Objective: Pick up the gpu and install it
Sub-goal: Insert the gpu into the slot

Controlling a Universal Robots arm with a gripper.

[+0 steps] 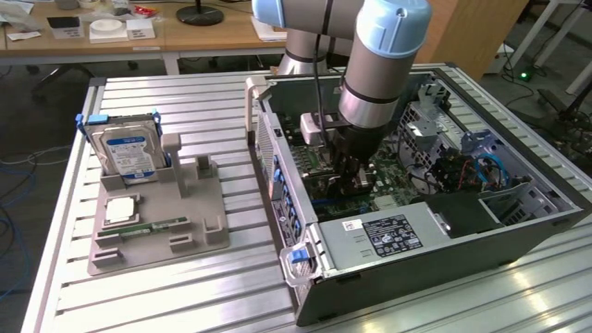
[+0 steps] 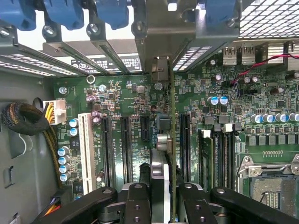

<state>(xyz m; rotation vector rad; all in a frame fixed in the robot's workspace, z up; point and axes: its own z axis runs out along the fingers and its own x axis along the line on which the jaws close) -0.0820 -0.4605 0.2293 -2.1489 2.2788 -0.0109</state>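
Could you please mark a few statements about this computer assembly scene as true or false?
1. The tool is shut on the gpu, which stands edge-on over the motherboard. True.
2. The hard drive lies inside the computer case. False: it stands upright in the gray holder on the table, to the exterior view's left of the case.
3. The arm reaches down into the open case. True.
4. The memory stick is plugged into the motherboard. False: it lies flat in the gray holder.
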